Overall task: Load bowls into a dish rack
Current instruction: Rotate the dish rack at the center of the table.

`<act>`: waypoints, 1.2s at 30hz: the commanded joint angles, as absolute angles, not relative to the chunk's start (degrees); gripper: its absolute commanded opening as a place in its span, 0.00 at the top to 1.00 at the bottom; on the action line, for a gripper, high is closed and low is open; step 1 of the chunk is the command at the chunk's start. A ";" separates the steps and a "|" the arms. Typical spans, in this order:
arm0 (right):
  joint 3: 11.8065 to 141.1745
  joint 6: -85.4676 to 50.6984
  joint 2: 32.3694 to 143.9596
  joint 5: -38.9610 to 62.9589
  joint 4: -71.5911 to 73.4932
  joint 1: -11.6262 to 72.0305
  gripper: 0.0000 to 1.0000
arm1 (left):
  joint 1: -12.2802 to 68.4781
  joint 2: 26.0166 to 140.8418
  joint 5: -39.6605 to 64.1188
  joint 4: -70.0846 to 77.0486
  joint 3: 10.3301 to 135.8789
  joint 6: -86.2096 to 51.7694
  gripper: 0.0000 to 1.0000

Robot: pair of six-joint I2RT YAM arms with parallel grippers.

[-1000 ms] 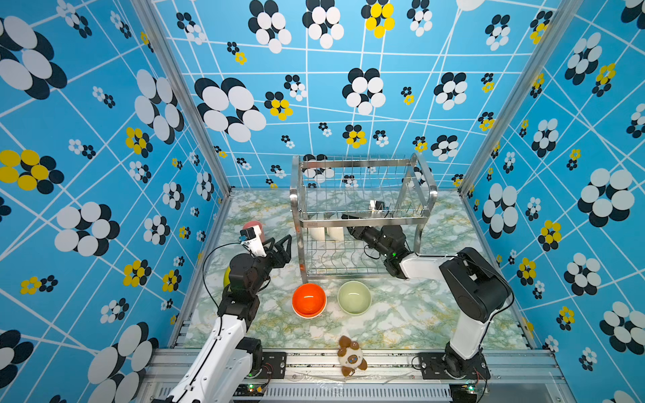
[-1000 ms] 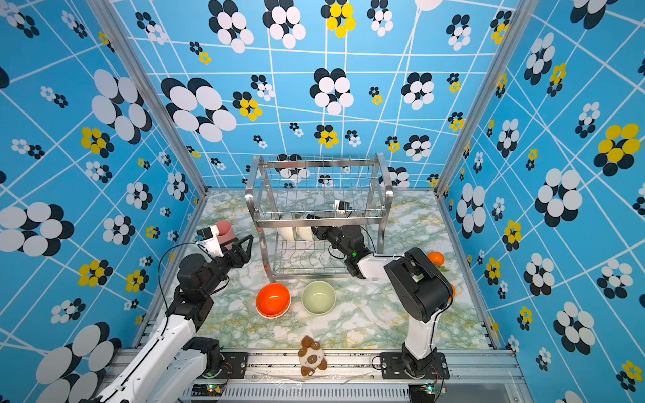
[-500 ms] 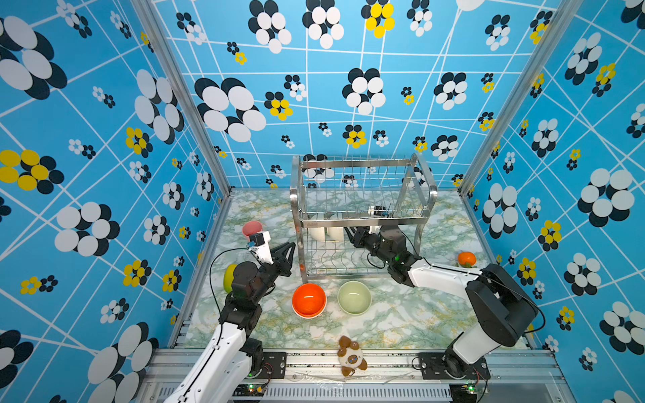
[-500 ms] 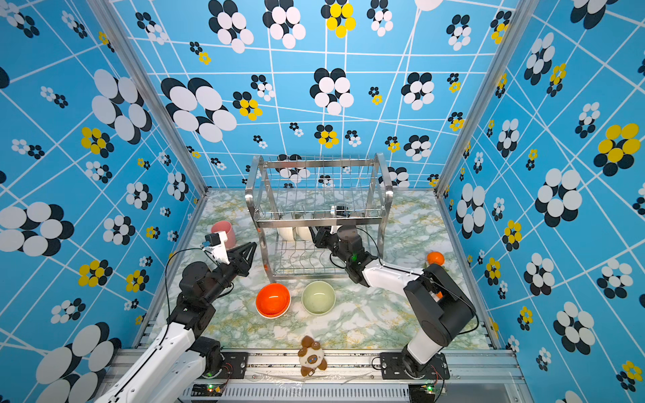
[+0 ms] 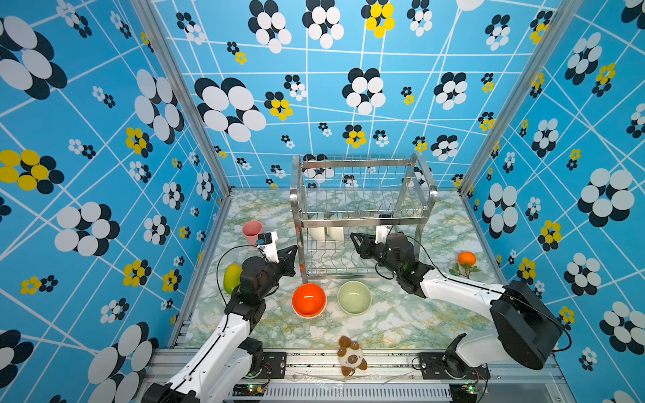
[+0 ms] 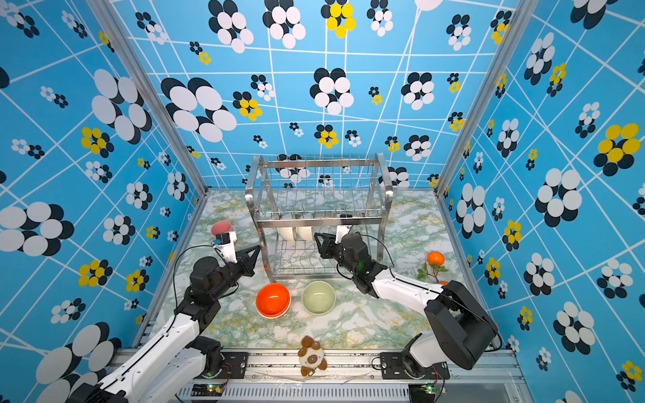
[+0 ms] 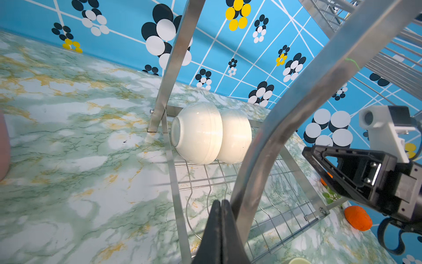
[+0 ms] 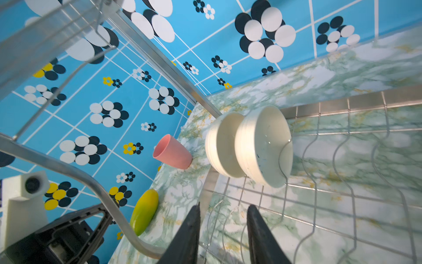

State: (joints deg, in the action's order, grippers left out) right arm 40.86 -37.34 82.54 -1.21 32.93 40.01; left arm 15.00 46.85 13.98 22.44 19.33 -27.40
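The dish rack (image 5: pixel 363 220) (image 6: pixel 321 220) stands at the back middle of the table. Two cream bowls (image 5: pixel 328 232) (image 6: pixel 296 233) stand on edge side by side in its lower tier (image 7: pixel 198 134) (image 8: pixel 262 146). An orange bowl (image 5: pixel 309 300) (image 6: pixel 273 300) and a sage green bowl (image 5: pixel 354 297) (image 6: pixel 318 297) sit upright on the table in front of the rack. My left gripper (image 5: pixel 295 249) (image 7: pixel 221 202) is shut and holds nothing, right beside the rack's front left leg. My right gripper (image 5: pixel 353 237) (image 8: pixel 223 206) reaches into the lower tier, open, with only wires between its fingers.
A pink cup (image 5: pixel 252 232) stands left of the rack, a yellow-green fruit (image 5: pixel 232 278) lies by the left wall. An orange fruit with leaves (image 5: pixel 466 259) lies at the right. A plush toy (image 5: pixel 351 356) sits on the front rail.
My left gripper has shut and moved slightly toward the rack's left leg. The right arm's elbow has swung out to the right and down, while its gripper stays in the lower tier.
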 commanded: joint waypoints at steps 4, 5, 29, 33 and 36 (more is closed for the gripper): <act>37.51 -35.29 76.91 -2.77 28.39 40.41 0.63 | 16.07 46.24 14.75 24.26 20.89 -26.71 1.00; 36.91 -35.24 76.16 -3.00 27.69 40.41 0.63 | 16.20 45.34 14.49 24.11 20.54 -26.80 1.00; 32.79 -35.65 69.51 -1.92 22.50 40.40 0.63 | 18.54 47.68 14.09 22.86 21.16 -26.20 1.00; 32.94 -33.72 67.84 1.34 19.49 40.94 0.63 | 18.61 48.73 13.29 23.30 21.57 -25.99 1.00; 33.30 -30.99 66.61 3.35 15.84 42.66 0.62 | 18.58 49.30 12.42 23.37 21.96 -25.59 1.00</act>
